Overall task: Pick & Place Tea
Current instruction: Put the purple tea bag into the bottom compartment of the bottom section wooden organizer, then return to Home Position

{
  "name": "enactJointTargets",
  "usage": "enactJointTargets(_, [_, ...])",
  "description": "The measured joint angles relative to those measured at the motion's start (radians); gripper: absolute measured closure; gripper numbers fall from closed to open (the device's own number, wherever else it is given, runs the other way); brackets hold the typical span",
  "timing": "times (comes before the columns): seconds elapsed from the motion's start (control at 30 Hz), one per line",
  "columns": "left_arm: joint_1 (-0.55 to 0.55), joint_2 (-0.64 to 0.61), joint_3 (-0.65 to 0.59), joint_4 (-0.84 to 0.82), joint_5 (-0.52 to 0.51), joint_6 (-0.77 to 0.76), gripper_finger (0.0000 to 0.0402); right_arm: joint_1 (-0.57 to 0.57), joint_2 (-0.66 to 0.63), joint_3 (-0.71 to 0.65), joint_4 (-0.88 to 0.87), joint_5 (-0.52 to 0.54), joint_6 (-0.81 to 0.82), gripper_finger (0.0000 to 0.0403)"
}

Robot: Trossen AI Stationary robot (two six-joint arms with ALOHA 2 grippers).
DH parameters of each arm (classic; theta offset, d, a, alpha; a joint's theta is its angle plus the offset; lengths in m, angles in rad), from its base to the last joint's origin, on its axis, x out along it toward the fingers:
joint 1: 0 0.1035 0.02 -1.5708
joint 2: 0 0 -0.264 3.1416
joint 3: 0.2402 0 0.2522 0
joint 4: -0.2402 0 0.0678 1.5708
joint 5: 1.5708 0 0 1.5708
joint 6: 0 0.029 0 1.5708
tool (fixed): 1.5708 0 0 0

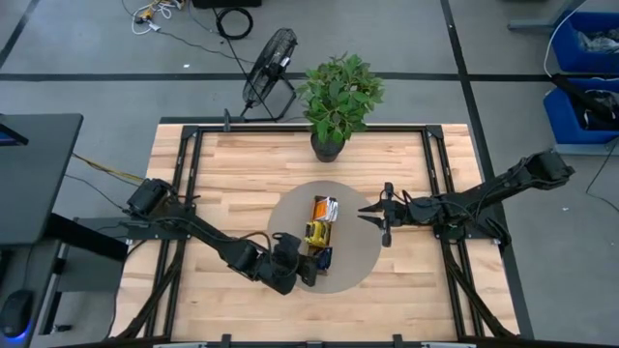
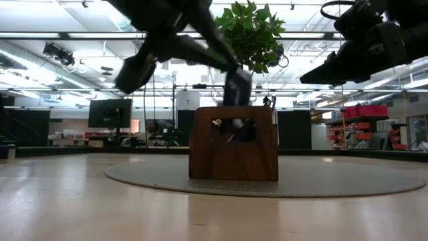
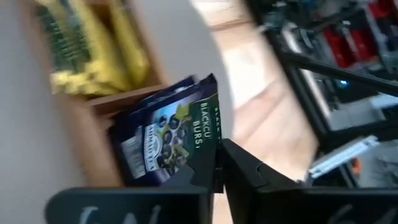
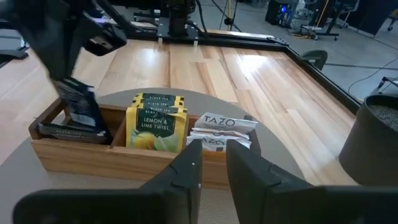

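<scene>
Three compartments in a long wooden tray [image 4: 124,163], which sits on a round grey mat [image 1: 363,253] in the middle of the table [image 1: 242,174]. Right wrist view gives the clearest look at the tea: dark navy sachets [image 4: 79,112] in the end compartment nearest the left arm, yellow sachets [image 4: 155,127] in the middle reading "LEMON & LIME TWIST", and pale sachets [image 4: 221,134] at the far end marked "TAZO". Left wrist view shows a navy sachet close up, with white lettering that reads roughly "BLACKCU... BURS..."; the rest is too blurred to make out. Left hand [image 1: 308,263] is over the navy end of the tray, fingers [image 3: 249,171] drawn nearly together right at the edge of that navy sachet; whether they pinch it or only touch it cannot be told. In the same view the yellow sachets sit in the next compartment, their print unreadable. Right hand [image 1: 379,215] hangs above the mat just beside the tray's pale-sachet end, apart from it, fingers [image 4: 245,171] standing a small gap apart with nothing between them. Low view shows the tray end-on as a brown block with a cut-out handle, the left arm reaching down over it. Potted plant [image 1: 338,101] stands at the table's far edge; a floor fan [image 1: 269,66] lies beyond it.
</scene>
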Motion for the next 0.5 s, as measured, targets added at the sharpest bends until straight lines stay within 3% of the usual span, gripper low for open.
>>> enactJointTargets(0.1, [0.0, 0.0, 0.0, 0.047, 0.001, 0.055, 0.0352, 0.0, 0.0, 0.0, 0.004, 0.0, 0.001, 0.0323])
enactJointTargets(0.4, [-0.002, 0.035, 0.001, 0.027, 0.038, -0.014, 0.0299, 0.0, 0.0, 0.0, -0.003, 0.0, 0.021, 0.0323])
enactJointTargets(0.5, [-0.002, 0.028, 0.0, 0.034, 0.029, 0.05, 0.0282, 0.0, 0.0, 0.0, 0.003, -0.011, 0.021, 0.0323])
